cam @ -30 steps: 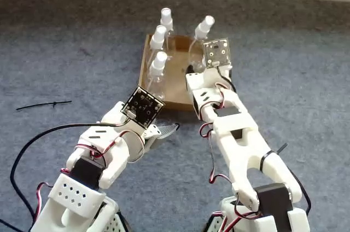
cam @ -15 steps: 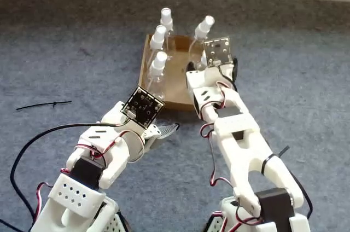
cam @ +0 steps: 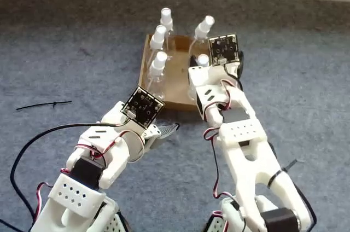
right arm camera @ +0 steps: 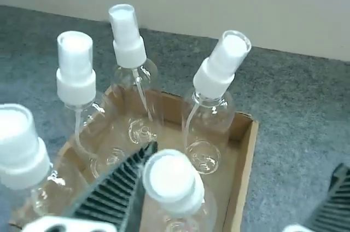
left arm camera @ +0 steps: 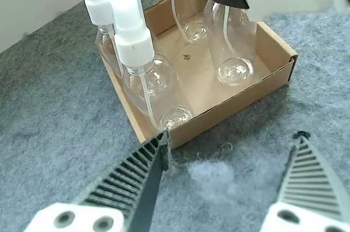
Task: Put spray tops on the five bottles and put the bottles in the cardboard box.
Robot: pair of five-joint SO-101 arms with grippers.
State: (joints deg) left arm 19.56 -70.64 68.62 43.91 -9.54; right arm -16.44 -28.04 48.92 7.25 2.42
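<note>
While both arms face the cardboard box (cam: 144, 70), five bottles (cam: 158, 65) stand inside it, each capped with a white spray top (cam: 165, 15).
In the high view the box lies at upper centre on grey carpet (cam: 82, 62). Three line its left wall, two its right. The right gripper (right arm camera: 246, 158) hangs over the lower right bottle (cam: 203, 59), fingers spread wide on either side of its top. The left gripper (left arm camera: 232, 138), fingers likewise apart and empty, sits just below the box.

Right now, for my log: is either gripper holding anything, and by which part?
Nothing is held: right gripper open around white spray top of a clear bottle; left gripper open.
</note>
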